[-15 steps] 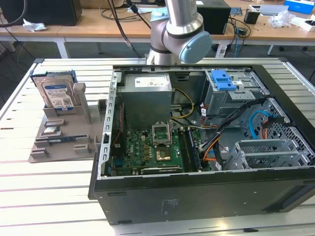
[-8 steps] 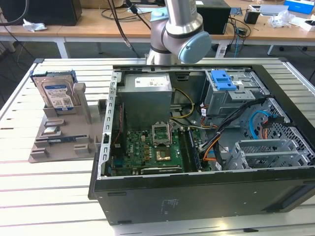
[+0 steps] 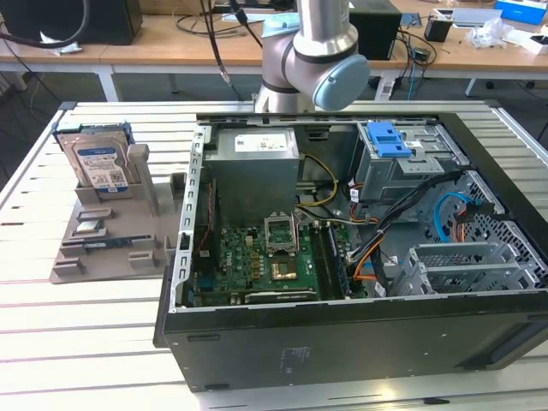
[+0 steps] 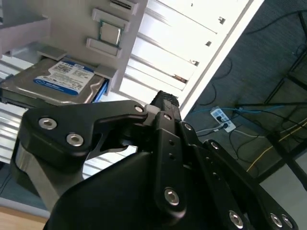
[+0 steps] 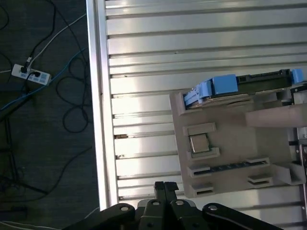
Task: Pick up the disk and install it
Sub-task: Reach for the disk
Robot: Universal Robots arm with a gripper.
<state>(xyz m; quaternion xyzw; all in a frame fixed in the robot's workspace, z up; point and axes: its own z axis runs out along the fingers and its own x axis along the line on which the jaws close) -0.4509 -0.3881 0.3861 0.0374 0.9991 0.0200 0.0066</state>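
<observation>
The disk stands upright in a grey holder on the slatted table, at the exterior view's left. It is silver, with a blue-and-white label and blue rails. In the first wrist view the disk shows edge-on at the far end of the holder. The second wrist view shows the labelled face of the disk. My gripper hangs above the table slats just off the holder's near corner, well apart from the disk. Its fingers are shut together on nothing. The gripper shows its black linkages in the second wrist view.
An open computer case lies at the exterior view's right, with a grey power-supply box, a drive cage with a blue latch, a motherboard and cables. The table edge borders a floor with cables and a power strip.
</observation>
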